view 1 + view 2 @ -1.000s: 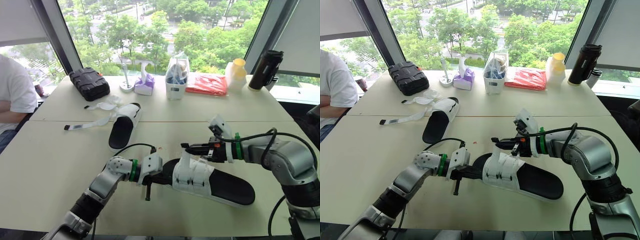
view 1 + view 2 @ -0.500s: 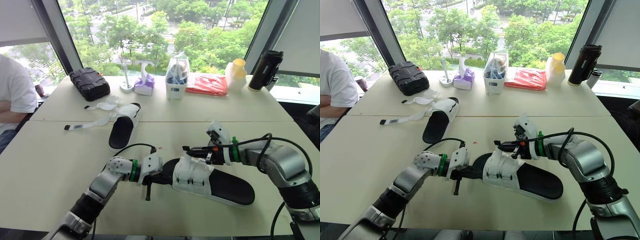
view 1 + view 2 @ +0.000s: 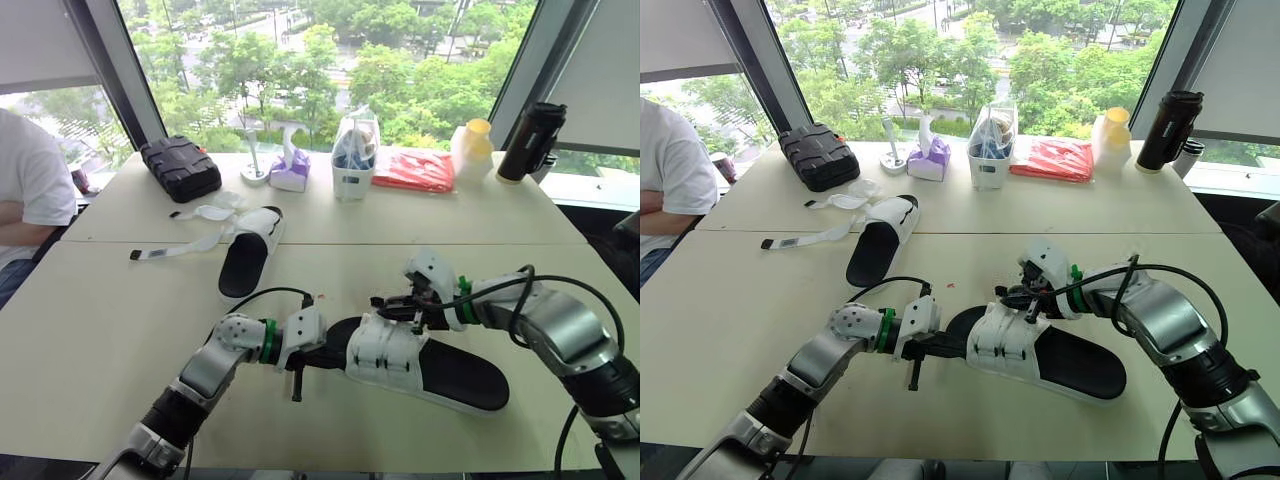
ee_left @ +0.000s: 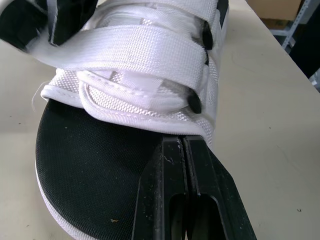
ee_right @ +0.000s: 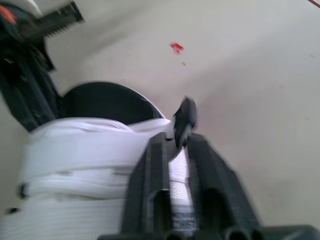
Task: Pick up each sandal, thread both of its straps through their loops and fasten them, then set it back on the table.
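Near sandal is lying on table, toe pointing 9 o'clock. Right gripper is pinching its strap tip. Left gripper, fingers pressed together, is touching the toe. Second sandal is sitting at 11 o'clock.

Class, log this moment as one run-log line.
phase: fastening near sandal | left gripper: shut, at toe | right gripper: pinching strap end | far sandal: unfastened, on table
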### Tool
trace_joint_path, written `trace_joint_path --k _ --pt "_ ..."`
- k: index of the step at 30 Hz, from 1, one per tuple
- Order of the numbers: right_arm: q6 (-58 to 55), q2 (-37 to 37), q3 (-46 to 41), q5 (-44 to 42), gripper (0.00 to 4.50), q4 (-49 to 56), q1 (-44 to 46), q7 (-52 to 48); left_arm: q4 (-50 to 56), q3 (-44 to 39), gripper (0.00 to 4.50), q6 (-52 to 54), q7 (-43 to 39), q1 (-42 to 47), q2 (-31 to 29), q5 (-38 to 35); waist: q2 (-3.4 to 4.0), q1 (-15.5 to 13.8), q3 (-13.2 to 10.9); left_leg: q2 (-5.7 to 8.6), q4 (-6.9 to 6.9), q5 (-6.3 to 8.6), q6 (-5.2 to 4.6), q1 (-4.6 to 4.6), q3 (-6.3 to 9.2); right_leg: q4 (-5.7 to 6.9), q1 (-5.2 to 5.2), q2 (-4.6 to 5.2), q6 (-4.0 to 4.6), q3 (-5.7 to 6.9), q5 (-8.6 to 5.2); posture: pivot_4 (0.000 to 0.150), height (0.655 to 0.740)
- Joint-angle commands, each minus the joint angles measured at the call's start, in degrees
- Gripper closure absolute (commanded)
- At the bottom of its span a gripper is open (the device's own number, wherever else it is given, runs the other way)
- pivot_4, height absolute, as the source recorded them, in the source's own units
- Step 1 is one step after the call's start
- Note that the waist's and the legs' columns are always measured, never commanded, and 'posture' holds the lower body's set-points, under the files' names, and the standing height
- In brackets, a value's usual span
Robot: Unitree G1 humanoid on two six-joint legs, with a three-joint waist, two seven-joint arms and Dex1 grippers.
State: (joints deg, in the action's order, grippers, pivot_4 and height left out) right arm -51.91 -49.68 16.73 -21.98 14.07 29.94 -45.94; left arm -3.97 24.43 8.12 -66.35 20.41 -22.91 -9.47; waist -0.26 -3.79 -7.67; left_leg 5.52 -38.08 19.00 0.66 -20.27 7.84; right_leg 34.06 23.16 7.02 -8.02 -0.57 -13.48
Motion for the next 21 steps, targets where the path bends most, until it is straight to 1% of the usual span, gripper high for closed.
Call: trace_joint_path --k 1,4,7,10,13,14,16,20,21 --pt "1.1 -1.2 1.6 5.9 2.51 -2.9 1.6 1.2 -5.0 6.4 4.50 2.8 -0.3 -3.5 -0.6 5.3 0.00 0.0 0.0 0.01 0.00 0.00 0.00 -0.02 0.01 0.00 0.01 0.00 0.00 0.00 0.00 0.150 0.7400" --pt "2.9 0.6 4.7 11.0 2.51 -6.7 4.7 1.8 -5.0 6.2 4.50 2.9 -0.2 -3.6 -0.6 5.3 0.20 0.2 0.0 0.01 0.01 0.00 0.00 -0.04 -0.04 0.01 0.02 0.00 -0.01 -0.02 0.00 0.150 0.7400" --pt "5.9 1.6 6.7 15.5 2.51 -10.2 6.5 2.4 -5.0 6.0 4.50 2.8 -0.1 -3.7 -0.7 5.3 0.22 0.0 0.0 0.01 0.01 -0.10 0.18 -0.09 -0.03 0.01 0.05 0.00 -0.01 -0.01 0.00 0.150 0.7400" --pt "6.7 2.9 5.1 16.5 2.51 -12.5 7.6 2.5 -4.9 5.8 4.50 2.8 -0.1 -3.8 -0.8 5.3 0.20 0.0 0.0 0.02 0.01 -0.08 0.14 -0.08 -0.01 -0.03 0.05 0.00 0.00 0.00 0.00 0.150 0.7400" --pt "7.7 1.3 -1.0 14.2 2.51 -11.7 8.0 0.9 -4.9 5.6 4.50 2.7 -0.1 -3.9 -1.0 5.1 0.24 0.0 0.0 0.04 0.01 -0.09 0.16 -0.11 -0.01 -0.04 0.06 0.01 0.00 -0.02 0.00 0.150 0.7400" --pt "8.7 0.4 -3.3 13.3 2.51 -10.6 7.2 0.0 -5.0 5.5 4.50 2.6 -0.1 -4.0 -1.1 5.1 0.25 0.0 0.0 0.05 0.01 -0.10 0.18 -0.12 -0.01 -0.03 0.05 0.01 0.00 -0.02 0.00 0.150 0.7400" --pt "15.6 -1.4 -8.7 11.8 2.51 -7.7 3.9 -1.6 -4.8 5.1 4.50 2.6 -0.3 -4.0 -1.3 4.9 0.24 -0.1 0.0 0.05 0.01 -0.10 0.17 -0.15 0.01 -0.04 0.04 0.01 0.00 -0.01 0.00 0.150 0.7400" --pt "22.1 -4.1 -13.9 11.4 2.51 -3.5 -3.1 -3.6 -4.1 4.1 4.50 2.4 -0.5 -3.9 -1.7 4.3 0.20 0.3 0.0 0.03 0.05 0.00 0.00 -0.10 -0.01 -0.06 -0.12 0.01 -0.03 -0.01 -0.02 0.150 0.7400" --pt "26.7 -5.4 -15.6 12.4 2.51 -1.3 -7.3 -4.2 -2.9 2.6 4.50 2.0 -0.3 -3.9 -1.5 2.9 0.21 0.2 0.0 0.01 0.05 0.01 0.00 -0.09 -0.02 -0.04 -0.12 0.00 -0.03 -0.01 -0.02 0.150 0.7400"
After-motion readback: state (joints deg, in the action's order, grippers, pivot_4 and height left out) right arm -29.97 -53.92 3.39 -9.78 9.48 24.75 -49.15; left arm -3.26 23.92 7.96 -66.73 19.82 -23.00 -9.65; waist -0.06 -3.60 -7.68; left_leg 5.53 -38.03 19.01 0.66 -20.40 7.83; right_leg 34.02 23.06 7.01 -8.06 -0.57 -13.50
